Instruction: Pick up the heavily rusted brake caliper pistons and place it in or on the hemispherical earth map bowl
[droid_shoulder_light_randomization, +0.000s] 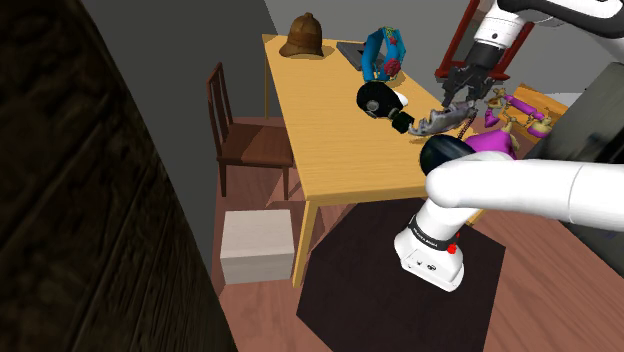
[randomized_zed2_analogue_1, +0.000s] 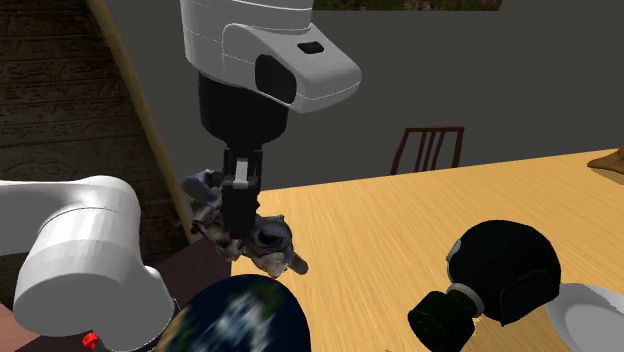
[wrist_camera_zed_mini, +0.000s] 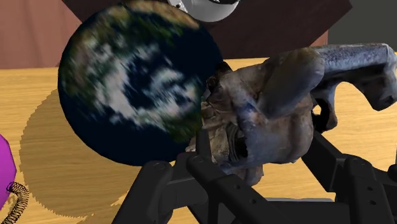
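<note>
The white arm's all-black two-finger gripper (randomized_zed2_analogue_1: 238, 222) clamps the grey-brown, rust-mottled metal brake caliper (randomized_zed2_analogue_1: 268, 240) above the near edge of the pale wooden table (randomized_zed2_analogue_1: 400, 225). The fingers are closed most of the way onto the casting's middle, with nothing else between them. In the wrist view the caliper (wrist_camera_zed_mini: 273, 108) sits right between the fingers, its lumpy body towards the blue, green and white earth-map bowl (wrist_camera_zed_mini: 133, 83) and a flatter bracket arm jutting out the other way.

The part reads as rigid cast metal, probably heavy for its bulk. Its rough, pitted surface should give friction rather than slip. With the lopsided shape, a hold away from the thick centre could let it twist in the jaws, so the present grip over the main body looks sensible. It is unlikely to break, though a drop could knock the bowl.

In the second exterior view the caliper hangs just above and beside the bowl (randomized_zed2_analogue_1: 245, 315) — close, apparently not touching. The bowl shows its rounded, map-printed outside; which way its hollow faces cannot be told.
</note>
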